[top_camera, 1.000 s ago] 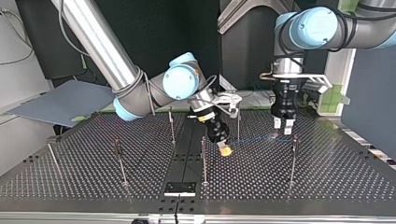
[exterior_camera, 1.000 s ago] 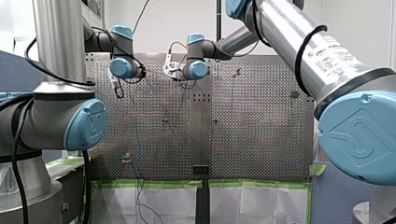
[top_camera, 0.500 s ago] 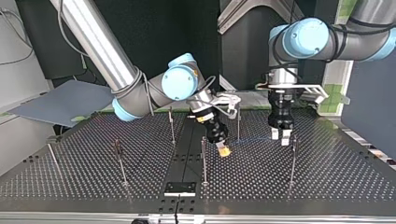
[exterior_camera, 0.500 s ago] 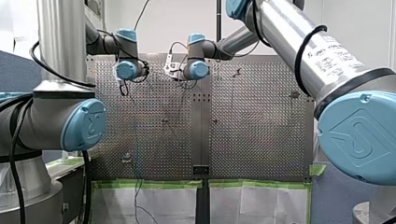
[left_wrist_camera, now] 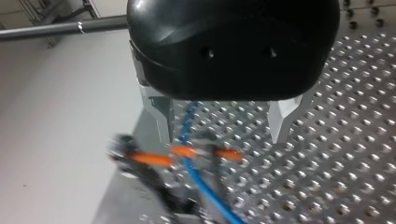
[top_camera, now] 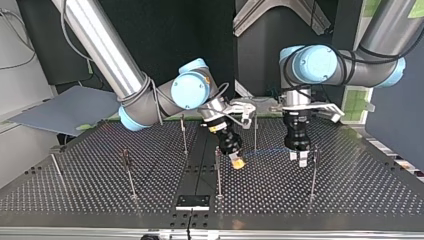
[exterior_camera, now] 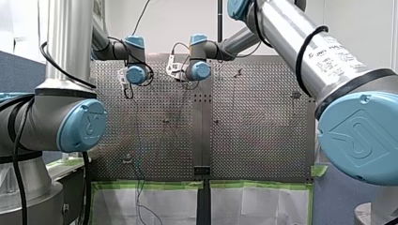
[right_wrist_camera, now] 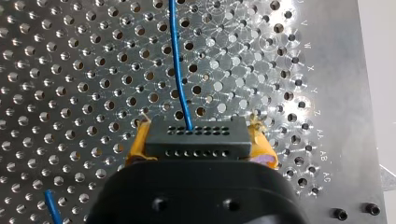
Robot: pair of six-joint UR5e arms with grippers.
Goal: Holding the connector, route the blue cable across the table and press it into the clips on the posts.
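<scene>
Cable (right_wrist_camera: pixel 177 60), thin and blue, comes out of a black plastic connector block (right_wrist_camera: pixel 196 135). My right gripper (right_wrist_camera: pixel 196 149) is squeezed tight on that block. One soft yellow pad (right_wrist_camera: pixel 137 143) sits on each short end of it. The block is long and flat, with two rows of tiny round holes in its face, and its long side goes across from pad to pad. The cable leaves the middle of the holed face and points straight away from the gripper, bending only a little. It runs over the shiny metal table (right_wrist_camera: pixel 70 70), which is full of round holes. Another bit of blue cable shows beside the gripper.

My left gripper (left_wrist_camera: pixel 222 126) has a smooth, round black body and two pale metal fingers (left_wrist_camera: pixel 159 116). The fingers are wide apart and hold nothing. The cable passes between them, close by one finger and not touching the other. Just ahead of the fingers it crosses a blurry clip with orange parts (left_wrist_camera: pixel 187 151).

In the top view the cable is a faint blue line running sideways just above the table. It goes from my right gripper, which leans over, to my left gripper, which points straight down. Thin metal posts (top_camera: pixel 218 172) stand upright nearby.
</scene>
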